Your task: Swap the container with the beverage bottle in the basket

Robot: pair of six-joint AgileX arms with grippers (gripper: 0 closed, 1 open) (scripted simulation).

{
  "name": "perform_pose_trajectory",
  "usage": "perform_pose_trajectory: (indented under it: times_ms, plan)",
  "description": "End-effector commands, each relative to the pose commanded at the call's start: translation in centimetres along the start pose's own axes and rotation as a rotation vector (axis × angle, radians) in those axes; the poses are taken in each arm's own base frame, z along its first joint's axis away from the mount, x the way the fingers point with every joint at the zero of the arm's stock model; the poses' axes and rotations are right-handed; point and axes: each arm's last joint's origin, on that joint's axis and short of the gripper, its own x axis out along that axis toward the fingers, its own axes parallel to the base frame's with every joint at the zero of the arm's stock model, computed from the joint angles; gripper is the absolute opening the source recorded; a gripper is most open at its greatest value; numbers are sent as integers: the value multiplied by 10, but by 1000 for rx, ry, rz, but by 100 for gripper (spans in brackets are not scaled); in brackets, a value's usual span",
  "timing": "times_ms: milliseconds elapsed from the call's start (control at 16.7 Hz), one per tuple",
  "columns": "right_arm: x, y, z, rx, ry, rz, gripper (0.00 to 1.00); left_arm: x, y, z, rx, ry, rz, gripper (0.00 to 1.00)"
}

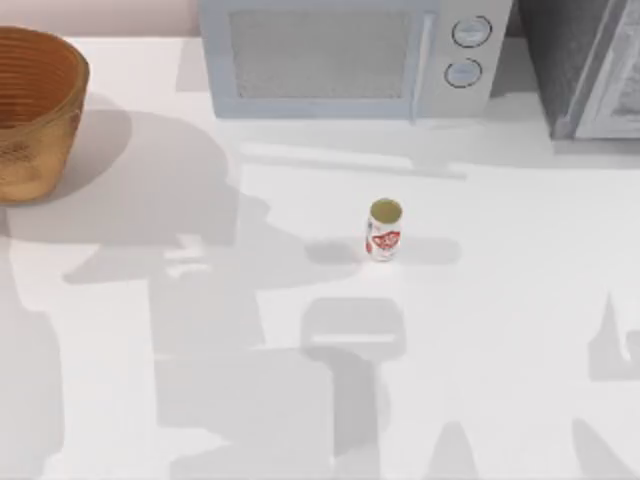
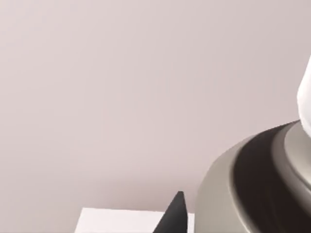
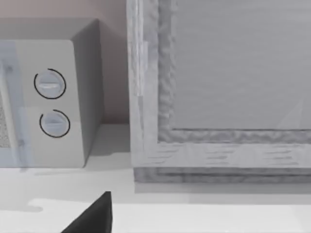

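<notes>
a: on the table (image 1: pixel 520 300), top view: the beverage bottle (image 1: pixel 384 231) stands upright near the centre, slightly toward the right side, long axis vertical, gold top facing the camera. the basket (image 1: pixel 32 110) sits at the far left edge, well apart from it. a microwave (image 1: pixel 350 55) stands at the back.

b: which arm is nearer?

a: judged by side, the right arm; the basket falls to the left arm.

b: left wrist view?

a: a dark tip of the left gripper (image 2: pixel 174 216) against a plain wall. whether that claw is open or closed cannot be told.

b: right wrist view?

a: the microwave and a grey cabinet (image 3: pixel 218 97), with a dark tip of the right gripper (image 3: pixel 95 216). its claw state cannot be told either.
</notes>
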Motion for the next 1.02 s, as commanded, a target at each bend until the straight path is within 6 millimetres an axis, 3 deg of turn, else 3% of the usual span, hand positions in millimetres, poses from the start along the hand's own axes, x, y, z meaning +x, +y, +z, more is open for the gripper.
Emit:
perform_pose_trajectory:
  times_ms: [240, 480, 660, 1020]
  plan:
    - [0, 0, 0, 0, 0, 0, 100, 2, -27, 19, 4, 31, -78, 0]
    - [0, 0, 0, 0, 0, 0, 100, 2, -28, 20, 4, 32, -81, 0]
    - [0, 0, 0, 0, 0, 0, 100, 8, -26, 16, 3, 35, -78, 0]
    - [0, 0, 0, 0, 0, 0, 100, 37, -29, -2, 4, 35, -80, 0]
